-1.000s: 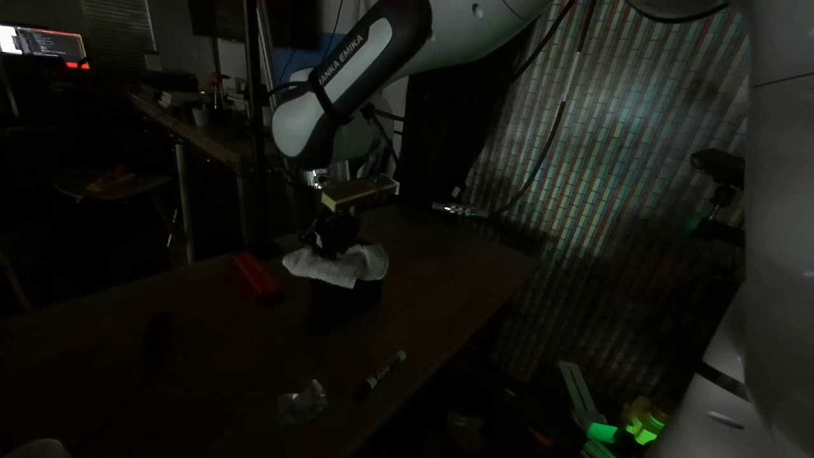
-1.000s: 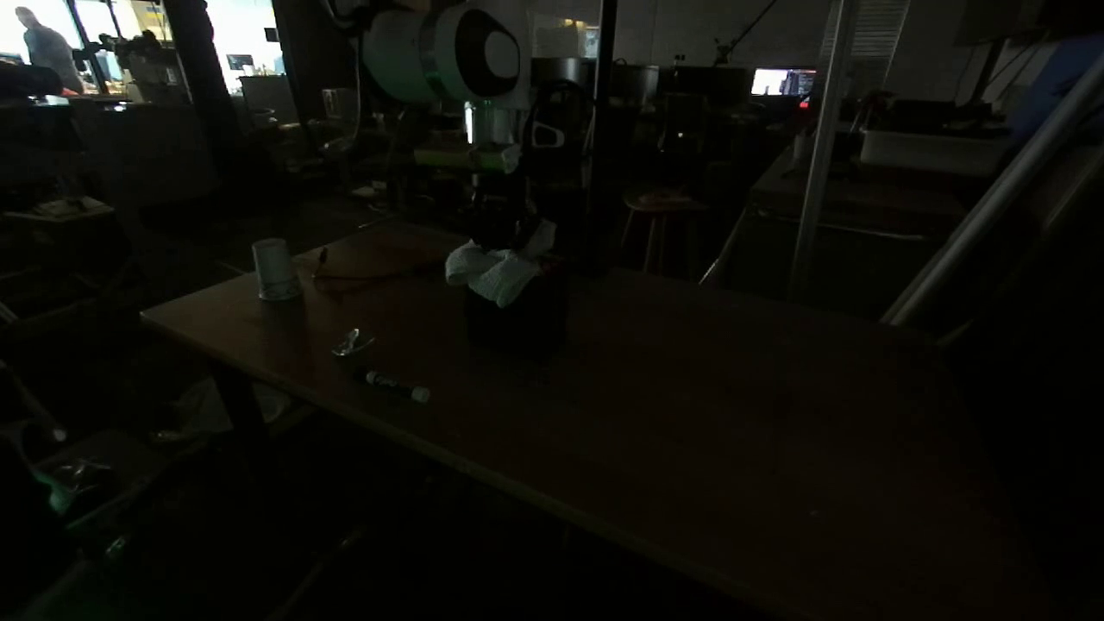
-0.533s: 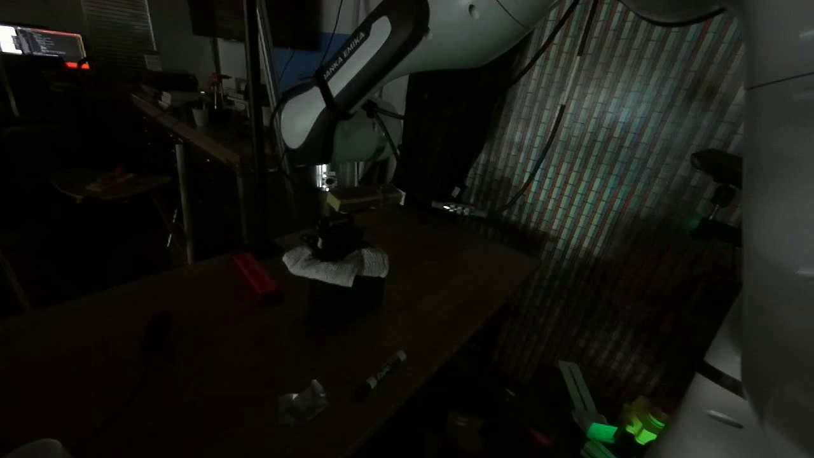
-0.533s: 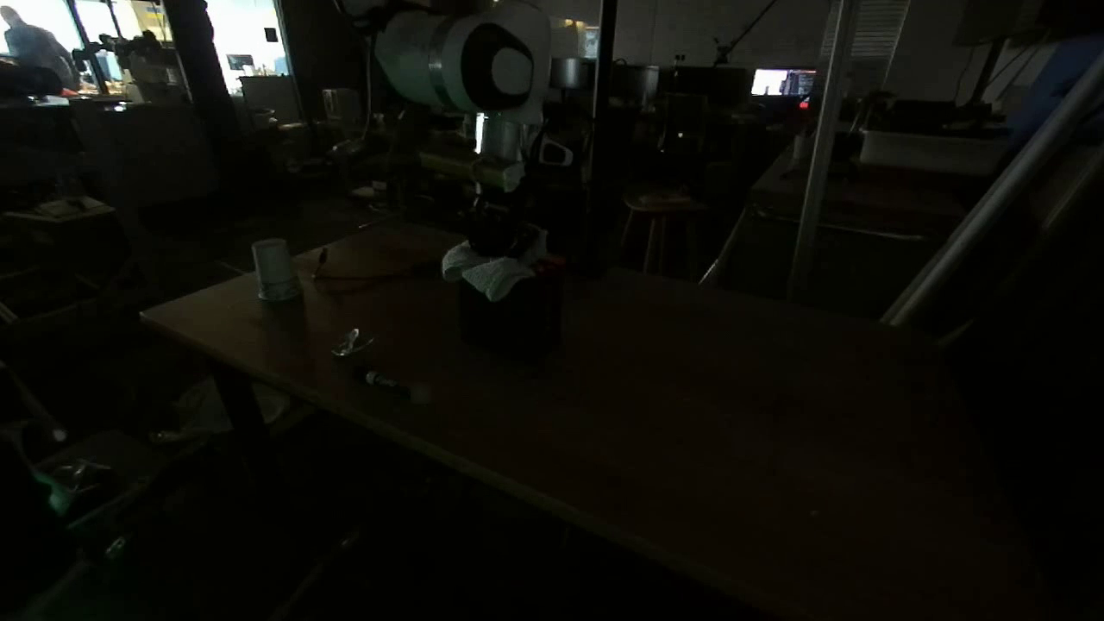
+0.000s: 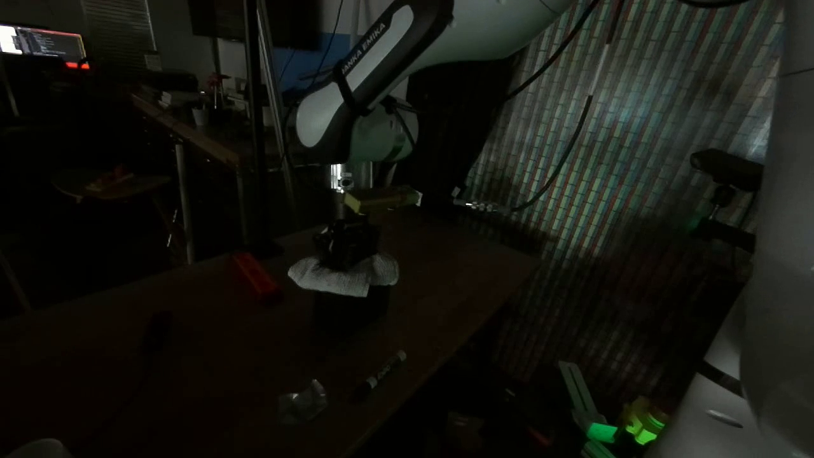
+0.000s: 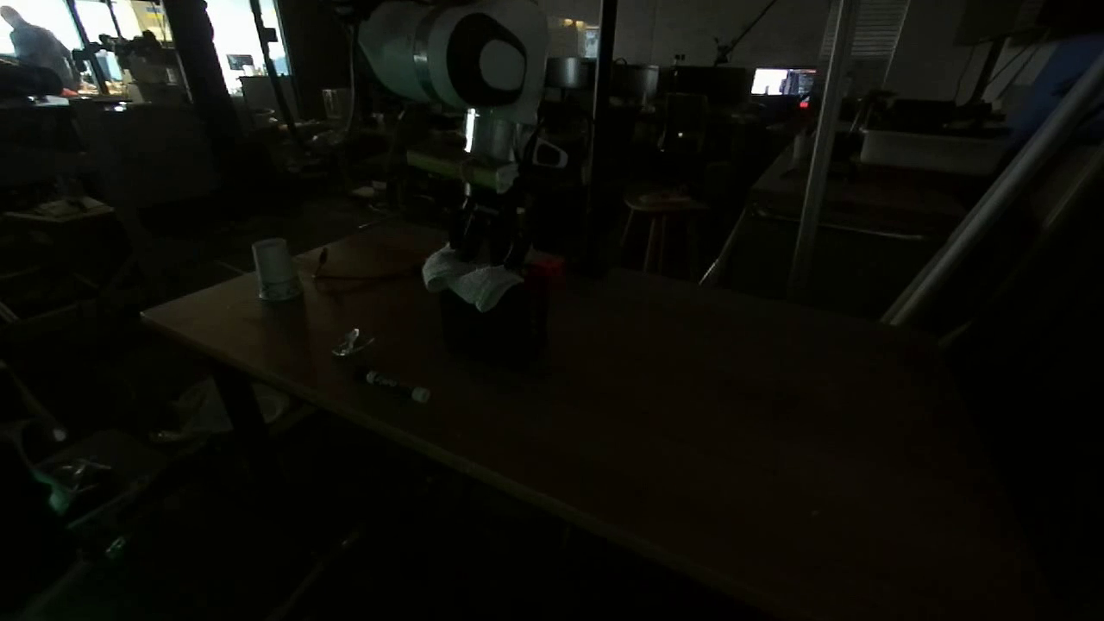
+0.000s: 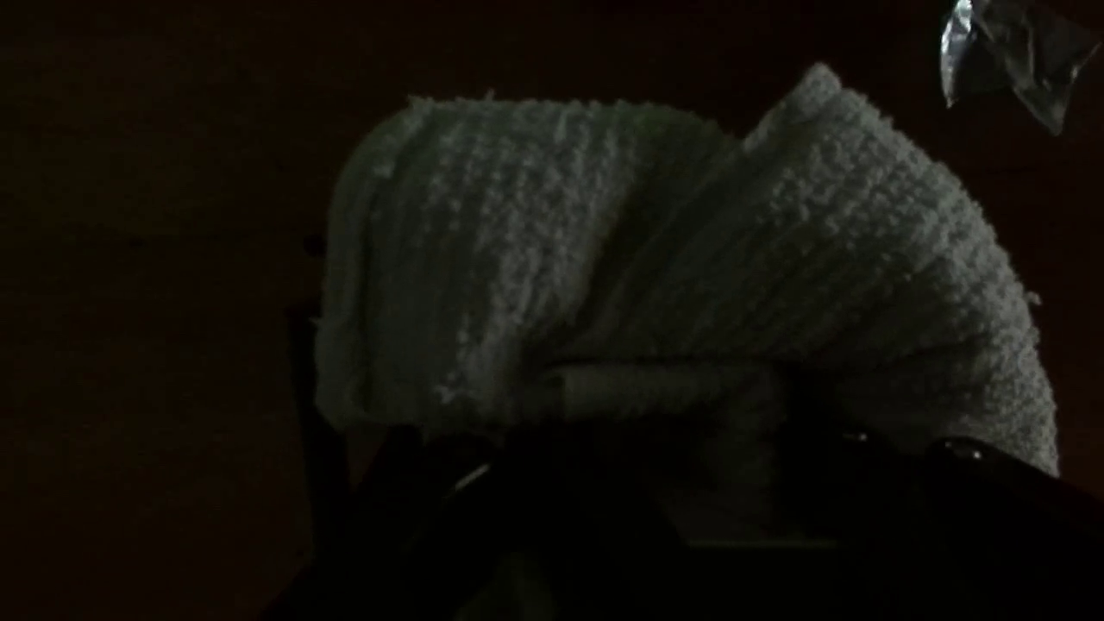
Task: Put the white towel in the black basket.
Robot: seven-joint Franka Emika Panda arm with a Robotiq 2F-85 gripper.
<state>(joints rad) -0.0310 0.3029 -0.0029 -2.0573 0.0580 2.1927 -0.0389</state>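
Spilling over the rim of the black basket (image 5: 351, 313), the white towel (image 7: 517, 224) lies across its top, a dull grey in the weak light. In the wrist view its cloth is nubby, set in close rows of small loops, with stray threads along the edges. It bends into two soft lobes: a blunt, rounded fold at left with a hem-like line down its side, and a fanned fold at right that rises to a point. A shadowed crease runs between them. In both exterior views a flap hangs outside the basket; how much cloth sits inside is hidden. The pincer (image 6: 490, 254) points down over the towel, its fingers spread wide with cloth showing between; whether they touch it, I cannot tell. The basket, nearly lost in the dark, stands on the bench (image 5: 445, 273), as do a long red block (image 5: 253, 275), a marker (image 5: 383, 373), a crumpled clear wrapper (image 5: 303, 402) and a pale cup (image 6: 276, 269).
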